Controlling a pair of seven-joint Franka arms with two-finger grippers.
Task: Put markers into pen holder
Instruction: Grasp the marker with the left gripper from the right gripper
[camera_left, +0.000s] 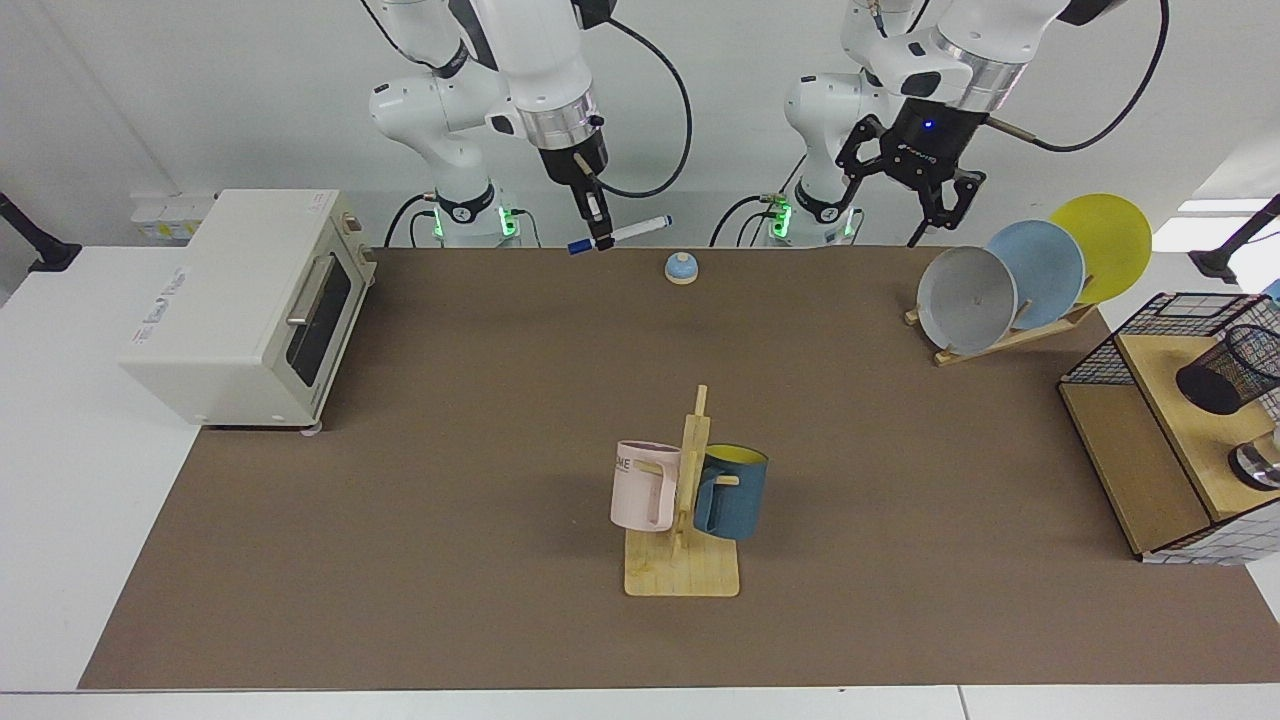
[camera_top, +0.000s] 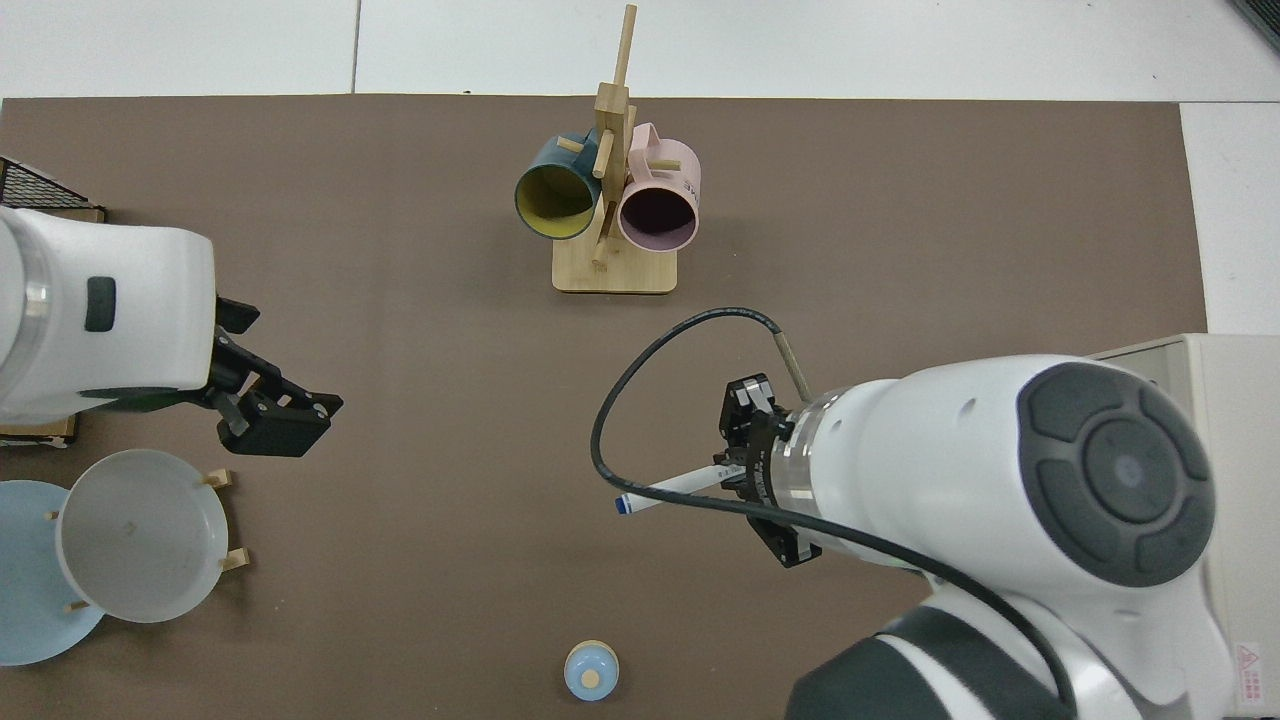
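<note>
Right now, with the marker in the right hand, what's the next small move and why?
Probably carry on across toward the open left hand for a handover. The right hand grips the marker level above the table's far edge, while the pen holder stands on the wooden shelf at the left arm's side.

Facing view looks across the table (camera_left: 480, 480) at both arm bases — top view looks straight down; both share the mug rack (camera_left: 686, 500).

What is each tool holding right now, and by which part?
The right tool grips the marker near one end, the rest sticking out sideways above the table. The left tool holds nothing, open in the air.
</note>
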